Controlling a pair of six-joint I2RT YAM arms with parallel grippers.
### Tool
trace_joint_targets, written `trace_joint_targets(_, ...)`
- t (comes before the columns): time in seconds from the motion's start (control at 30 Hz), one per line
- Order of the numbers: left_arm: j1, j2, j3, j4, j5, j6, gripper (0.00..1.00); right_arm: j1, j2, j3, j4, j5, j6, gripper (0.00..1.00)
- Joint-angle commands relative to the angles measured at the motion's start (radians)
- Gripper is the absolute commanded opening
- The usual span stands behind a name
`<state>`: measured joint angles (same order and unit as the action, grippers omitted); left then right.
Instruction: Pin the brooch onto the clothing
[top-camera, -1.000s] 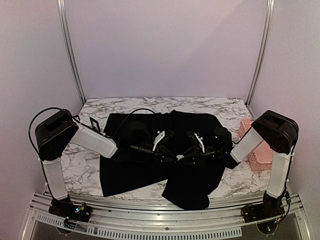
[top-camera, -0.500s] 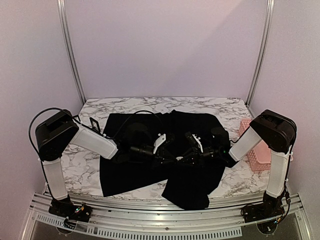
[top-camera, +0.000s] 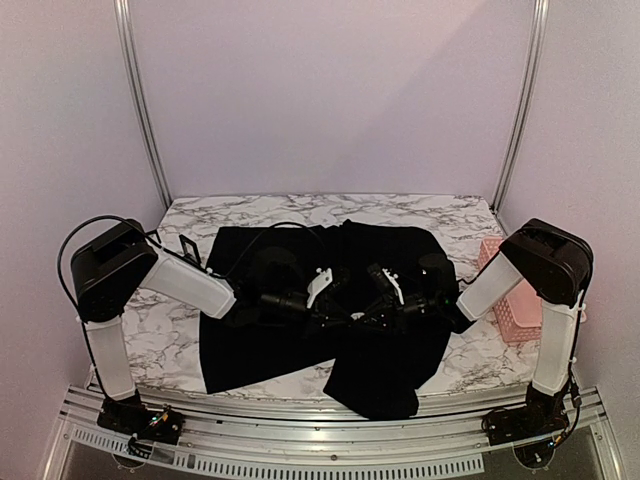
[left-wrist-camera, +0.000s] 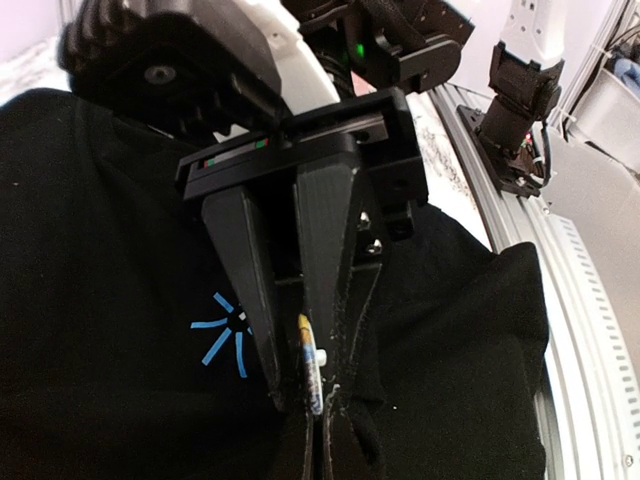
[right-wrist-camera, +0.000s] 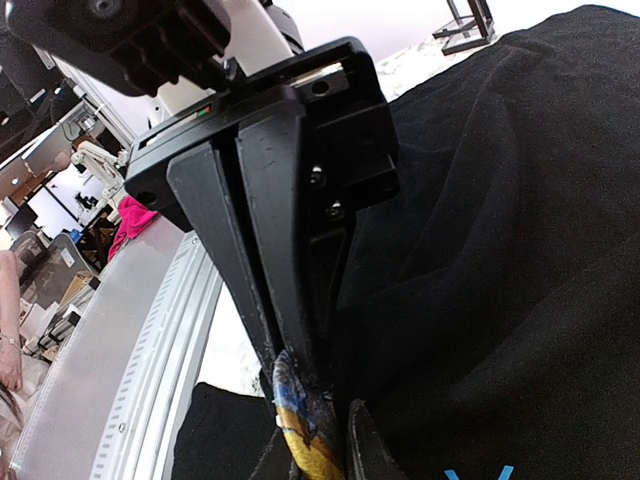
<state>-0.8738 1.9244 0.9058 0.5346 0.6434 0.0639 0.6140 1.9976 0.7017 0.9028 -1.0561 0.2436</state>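
Your right claw (right-wrist-camera: 297, 385) clamps the brooch (right-wrist-camera: 305, 440) — starburst (left-wrist-camera: 222, 335) just beside it; left claw (left-wrist-camera: 295, 395) tip-to-tip, perhaps pinching shirt (left-wrist-camera: 100, 250) — grip unclear.

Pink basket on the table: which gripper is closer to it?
Right. The right gripper, shut on the brooch, is over the black T-shirt on the pink basket's side. The left gripper faces it from the other side, farther away.

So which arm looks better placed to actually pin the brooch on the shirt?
Probably right: the right end effector is shut on the colourful brooch close to the black T-shirt. The left end effector is shut tip-to-tip, perhaps on the shirt, near the blue starburst, seemingly only assisting.
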Motion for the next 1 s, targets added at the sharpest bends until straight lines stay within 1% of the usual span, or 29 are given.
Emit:
trace_joint_targets(0.0, -0.047, -0.042, -0.012, -0.004, 0.082, 0.022, 0.0, -0.041, 0.024, 0.009, -0.013, 0.127, 0.043, 0.12)
trace_joint_targets(0.2, -0.047, -0.045, -0.017, 0.002, 0.08, 0.022, 0.0, -0.049, 0.016, 0.005, -0.023, 0.154, 0.054, 0.08)
trace_joint_targets(0.53, -0.047, -0.047, -0.023, 0.011, 0.076, 0.014, 0.0, -0.057, 0.004, -0.015, 0.046, 0.135, 0.094, 0.08)
trace_joint_targets(0.67, -0.047, -0.047, -0.023, 0.005, 0.074, 0.01, 0.0, -0.059, -0.002, -0.059, 0.129, 0.127, 0.1, 0.13)
trace_joint_targets(0.73, -0.047, -0.044, -0.02, 0.001, 0.072, 0.008, 0.0, -0.059, -0.003, -0.061, 0.14, 0.109, 0.104, 0.15)
trace_joint_targets(0.97, -0.048, -0.041, -0.013, -0.014, 0.061, 0.012, 0.0, -0.058, -0.008, -0.095, 0.216, 0.032, 0.104, 0.28)
